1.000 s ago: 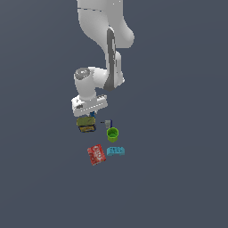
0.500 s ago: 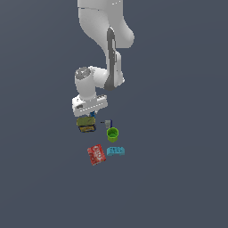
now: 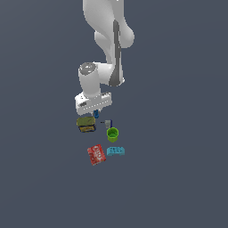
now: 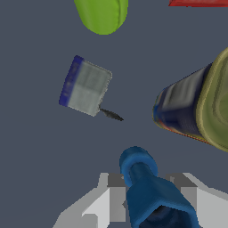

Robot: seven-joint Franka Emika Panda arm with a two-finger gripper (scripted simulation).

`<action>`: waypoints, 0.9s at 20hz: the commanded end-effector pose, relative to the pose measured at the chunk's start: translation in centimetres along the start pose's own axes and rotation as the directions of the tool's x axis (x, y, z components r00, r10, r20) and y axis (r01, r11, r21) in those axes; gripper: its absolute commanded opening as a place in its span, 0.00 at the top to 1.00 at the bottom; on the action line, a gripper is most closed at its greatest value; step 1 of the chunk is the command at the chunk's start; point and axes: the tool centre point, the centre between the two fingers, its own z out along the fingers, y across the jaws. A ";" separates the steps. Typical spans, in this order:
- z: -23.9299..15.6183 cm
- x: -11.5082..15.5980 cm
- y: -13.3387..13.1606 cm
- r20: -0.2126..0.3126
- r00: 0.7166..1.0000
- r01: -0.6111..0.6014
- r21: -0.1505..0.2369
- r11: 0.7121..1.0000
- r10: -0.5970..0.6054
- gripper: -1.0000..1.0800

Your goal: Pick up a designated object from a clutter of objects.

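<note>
Exterior view, centre frame: white gripper point(image 3: 95, 111) clamps the stubby, smooth dark-blue upright piece point(image 3: 96, 114) (moved a little to the right from a second ago) just beside the olive-yellow box point(image 3: 86, 124), near the glossy lime-green cup point(image 3: 112, 133).

the exterior view looks from high up and well back, facing down at the whole arm point(image 3: 107, 49) and the small clutter on the grey counter point(image 3: 178, 169) below it. the wrist view sits on the arm's end, looking along the gripper point(image 4: 147, 196) from very close, so things fill the frame. both views share the blue piece point(image 3: 96, 114) point(image 4: 142, 182), the grey-and-blue item point(image 3: 107, 123) point(image 4: 85, 86), the green cup point(image 3: 112, 133) point(image 4: 102, 15) and the olive box point(image 3: 86, 124) point(image 4: 213, 102).
</note>
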 end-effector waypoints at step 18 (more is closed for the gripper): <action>-14.1 10.1 -9.9 0.003 1.000 -0.001 -0.006 1.000 0.001 1.00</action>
